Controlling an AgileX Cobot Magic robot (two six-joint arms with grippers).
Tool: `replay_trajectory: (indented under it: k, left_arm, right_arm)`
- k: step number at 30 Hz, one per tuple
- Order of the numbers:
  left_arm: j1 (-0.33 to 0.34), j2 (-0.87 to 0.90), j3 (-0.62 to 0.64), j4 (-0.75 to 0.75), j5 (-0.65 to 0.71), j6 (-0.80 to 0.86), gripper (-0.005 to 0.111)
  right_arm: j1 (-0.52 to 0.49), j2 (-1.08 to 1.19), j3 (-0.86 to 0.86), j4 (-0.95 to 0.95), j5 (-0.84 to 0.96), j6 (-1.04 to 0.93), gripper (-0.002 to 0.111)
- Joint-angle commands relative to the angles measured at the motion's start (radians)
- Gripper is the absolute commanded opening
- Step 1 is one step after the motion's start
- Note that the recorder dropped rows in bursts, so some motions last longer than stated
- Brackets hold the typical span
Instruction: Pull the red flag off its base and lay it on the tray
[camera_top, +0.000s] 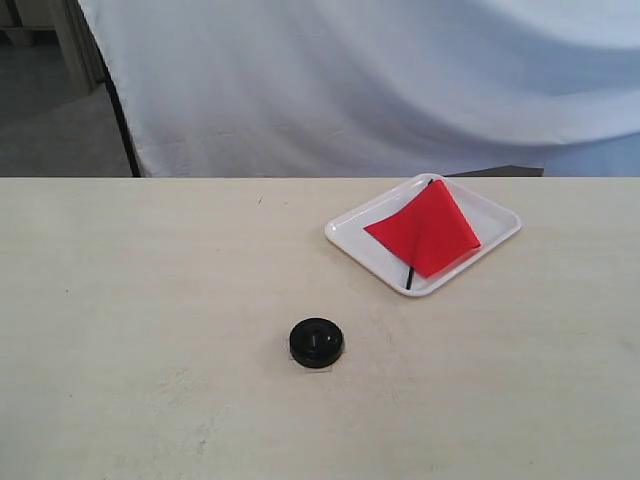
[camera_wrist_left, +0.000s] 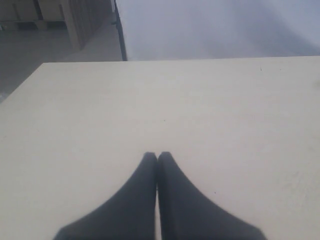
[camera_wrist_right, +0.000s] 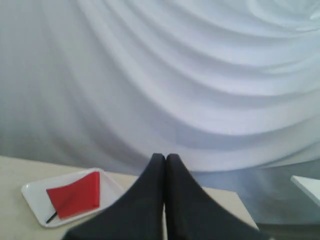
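The red flag (camera_top: 425, 229) lies flat on the white tray (camera_top: 493, 216) at the back right of the table, its thin pole reaching to the tray's near rim. The black round base (camera_top: 316, 342) stands alone near the table's middle, its centre hole bare. Neither gripper shows in the exterior view. In the left wrist view my left gripper (camera_wrist_left: 157, 156) is shut with nothing in it, over bare tabletop. My right gripper (camera_wrist_right: 165, 157) is also shut and holds nothing; the red flag (camera_wrist_right: 75, 195) and the tray (camera_wrist_right: 33, 209) show off to its side.
A white cloth backdrop (camera_top: 380, 80) hangs behind the table's far edge. A black pole (camera_top: 118, 110) stands at the backdrop's left end. The pale wooden table (camera_top: 150, 320) stretches wide around the base.
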Motion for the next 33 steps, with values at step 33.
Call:
replay_trajectory:
  k: [33]
  left_arm:
    - [-0.003, -0.003, 0.002, 0.003, -0.005, -0.006, 0.0]
  right_arm:
    - [0.046, -0.002, 0.883, 0.057, -1.004, 0.059, -0.001]
